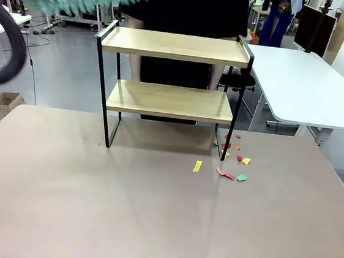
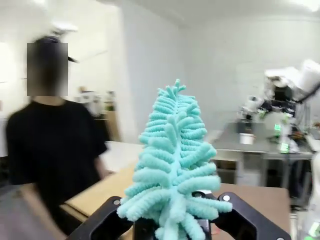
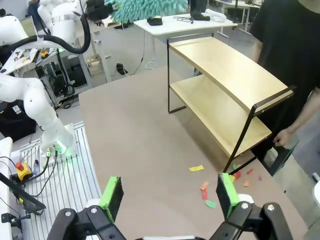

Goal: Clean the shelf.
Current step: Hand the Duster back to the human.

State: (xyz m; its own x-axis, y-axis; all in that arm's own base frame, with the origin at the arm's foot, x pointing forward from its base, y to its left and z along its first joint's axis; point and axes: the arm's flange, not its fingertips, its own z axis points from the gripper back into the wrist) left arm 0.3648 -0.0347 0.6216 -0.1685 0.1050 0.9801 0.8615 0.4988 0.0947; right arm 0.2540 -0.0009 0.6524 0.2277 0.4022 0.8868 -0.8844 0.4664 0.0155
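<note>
Two grippers show. We see the left gripper [image 2: 170,227] squeezed tight on a fluffy teal duster [image 2: 175,165], held high above the shelf's [image 1: 173,73] left end. The right gripper [image 3: 170,195] has its jaws wide apart, gripping nothing. The shelf stands on the brown table [image 1: 120,210], with paper scraps [image 1: 230,163] beside its right legs.

The small two-tier shelf of light wooden boards in a thin black metal frame [image 1: 173,73] stands upright toward the table's far edge, both boards bare.
</note>
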